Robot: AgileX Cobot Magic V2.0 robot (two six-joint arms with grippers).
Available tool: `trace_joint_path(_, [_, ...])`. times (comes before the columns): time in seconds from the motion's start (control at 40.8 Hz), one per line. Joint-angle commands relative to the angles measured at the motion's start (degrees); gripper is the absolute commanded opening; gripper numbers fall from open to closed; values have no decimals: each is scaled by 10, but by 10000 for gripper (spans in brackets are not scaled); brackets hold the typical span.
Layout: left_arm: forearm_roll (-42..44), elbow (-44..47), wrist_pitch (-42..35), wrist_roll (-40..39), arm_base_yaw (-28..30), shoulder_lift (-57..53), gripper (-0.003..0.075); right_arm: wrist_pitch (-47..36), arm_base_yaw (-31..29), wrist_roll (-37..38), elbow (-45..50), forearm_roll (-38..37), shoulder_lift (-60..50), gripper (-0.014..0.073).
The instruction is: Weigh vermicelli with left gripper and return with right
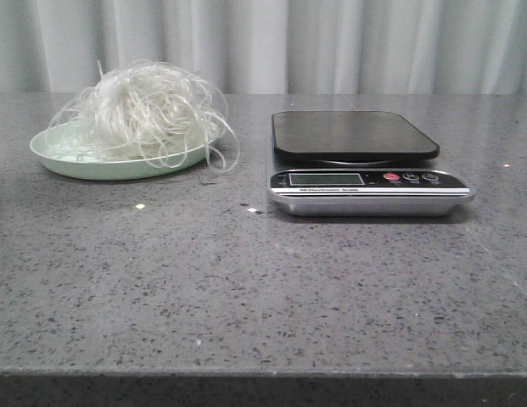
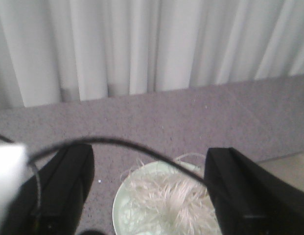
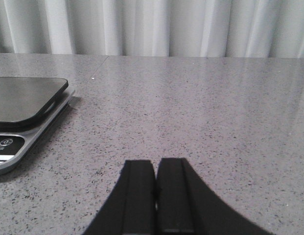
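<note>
The vermicelli [image 1: 148, 114], a fluffy nest of thin white strands, lies on a pale green plate [image 1: 68, 157] at the back left of the table. A kitchen scale [image 1: 356, 161] with a black platform stands to its right. No gripper shows in the front view. In the left wrist view my left gripper [image 2: 149, 183] is open and empty, high above the vermicelli [image 2: 171, 203] and its plate [image 2: 125, 205]. In the right wrist view my right gripper [image 3: 155, 169] is shut and empty, low over the bare table to the right of the scale [image 3: 24, 110].
A grey speckled stone table [image 1: 263, 288] carries everything. White curtains [image 1: 263, 42] hang behind its far edge. A thin black cable [image 2: 142, 147] crosses the left wrist view in front of the fingers.
</note>
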Motion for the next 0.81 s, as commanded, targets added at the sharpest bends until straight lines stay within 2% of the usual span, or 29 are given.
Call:
trace_joint_path(0.0, [-6, -65, 37, 33, -5, 47, 538, -46, -2, -4, -5, 1, -9, 151])
trace_joint_path(0.221, [-70, -160, 165, 127, -5, 167, 538, -46, -2, -4, -5, 1, -9, 151])
trace_joint_path(0.368, [-150, -193, 206, 188, -5, 230, 538, -46, -2, -4, -5, 1, -9, 151])
trace_joint_path(0.466, [-177, -197, 212, 224, -5, 264, 538, -46, -2, -4, -5, 1, -9, 151])
trace_joint_path(0.785, [-186, -197, 186, 252, -5, 347, 538, -46, -2, -4, -5, 1, -9, 151])
